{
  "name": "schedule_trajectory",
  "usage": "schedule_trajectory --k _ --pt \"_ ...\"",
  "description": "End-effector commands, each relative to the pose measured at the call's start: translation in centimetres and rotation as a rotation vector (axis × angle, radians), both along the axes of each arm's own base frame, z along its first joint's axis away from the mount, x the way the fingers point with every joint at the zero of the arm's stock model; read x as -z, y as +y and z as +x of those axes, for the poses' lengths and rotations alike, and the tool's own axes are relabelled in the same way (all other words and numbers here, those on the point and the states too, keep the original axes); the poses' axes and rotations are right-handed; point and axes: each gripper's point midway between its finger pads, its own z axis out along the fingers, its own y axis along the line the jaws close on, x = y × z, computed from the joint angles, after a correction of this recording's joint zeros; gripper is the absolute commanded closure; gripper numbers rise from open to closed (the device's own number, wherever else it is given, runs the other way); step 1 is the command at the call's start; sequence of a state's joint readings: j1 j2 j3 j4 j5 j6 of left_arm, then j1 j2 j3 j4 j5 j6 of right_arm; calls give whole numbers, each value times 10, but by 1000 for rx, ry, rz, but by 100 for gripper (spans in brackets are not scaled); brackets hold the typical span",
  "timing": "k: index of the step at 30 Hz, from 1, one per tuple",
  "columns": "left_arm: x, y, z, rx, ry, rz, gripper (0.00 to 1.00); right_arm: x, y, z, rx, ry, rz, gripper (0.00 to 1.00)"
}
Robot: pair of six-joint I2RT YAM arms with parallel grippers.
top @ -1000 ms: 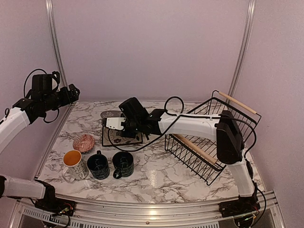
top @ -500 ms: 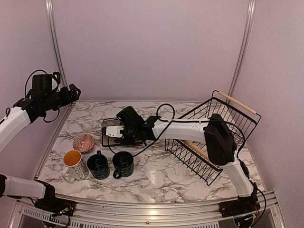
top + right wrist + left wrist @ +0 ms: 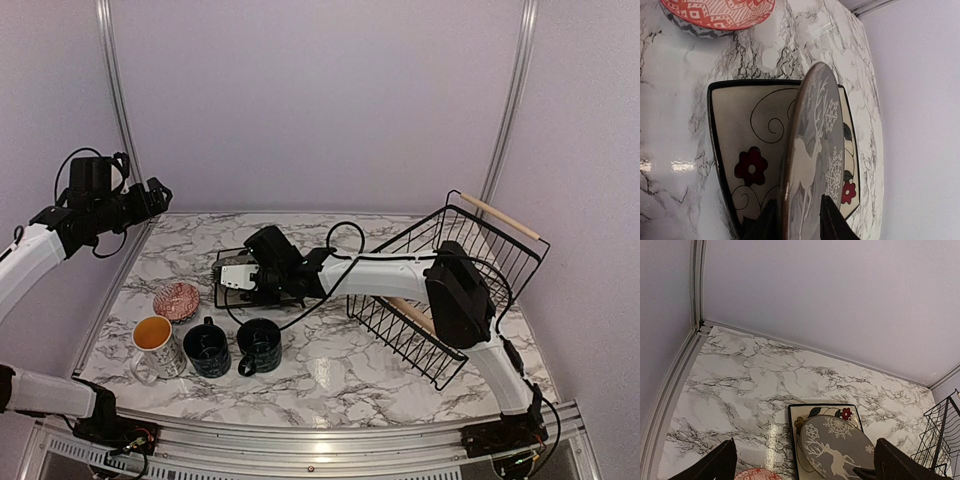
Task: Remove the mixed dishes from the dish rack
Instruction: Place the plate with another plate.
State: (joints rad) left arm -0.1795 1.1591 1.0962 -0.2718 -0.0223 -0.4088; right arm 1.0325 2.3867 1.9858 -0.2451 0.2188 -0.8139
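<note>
Right wrist view: my right tool (image 3: 800, 207) stands narrow, one finger on each side of the rim of the grey reindeer plate (image 3: 812, 145). The plate sits tilted on its edge over the square flowered plate (image 3: 747, 140), which lies flat on the worktop (image 3: 330, 365). I cannot tell whether the fingers are pinching the rim or have just let go. In the top view this stack lies left of centre. The wire dish rack (image 3: 505, 250) is tipped up at the right, and I see no dishes in the part of it that shows.

I judge this to be the release. I would lower the free edge until the grey plate lies flat on the square one. Then I would part the fingers only enough to clear the rim and back out along the plate's plane, so I don't drag it. If I let go while it leans, it could slide or clatter.

My left tool (image 3: 805, 450) hangs wide and empty, high at the upper left.

A second ago my right tool held the grey plate higher and clamped. It has since come down onto the square plate. The red patterned bowl (image 3: 177, 299), the white mug (image 3: 153, 340), the two dark mugs (image 3: 207, 348) and the rack have not moved.
</note>
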Motion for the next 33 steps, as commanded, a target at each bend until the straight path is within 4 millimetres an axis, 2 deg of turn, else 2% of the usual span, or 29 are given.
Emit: schedule_trajectory --k 1,11,17,20,25,27,29,33 --pt "5 0 4 1 4 -9 2 -36 21 1 -24 -22 119 67" --pt "7 -1 5 6 12 -11 2 -32 10 -8 -58 90 101 47" --pt "9 -1 6 4 16 -11 2 -32 0 -11 -70 164 91 30" --pt "10 -1 7 4 19 -11 2 -39 -3 -14 -81 232 128 25" --pt "13 -4 7 23 27 -19 2 -64 -13 -11 -25 306 215 18" --pt "14 -5 7 28 30 -21 2 -78 -18 -10 5 313 249 11" --pt "14 -5 7 29 30 -19 2 -95 -25 -8 43 312 283 2" --pt "13 -5 7 29 21 -16 2 -139 -49 2 175 270 386 2"
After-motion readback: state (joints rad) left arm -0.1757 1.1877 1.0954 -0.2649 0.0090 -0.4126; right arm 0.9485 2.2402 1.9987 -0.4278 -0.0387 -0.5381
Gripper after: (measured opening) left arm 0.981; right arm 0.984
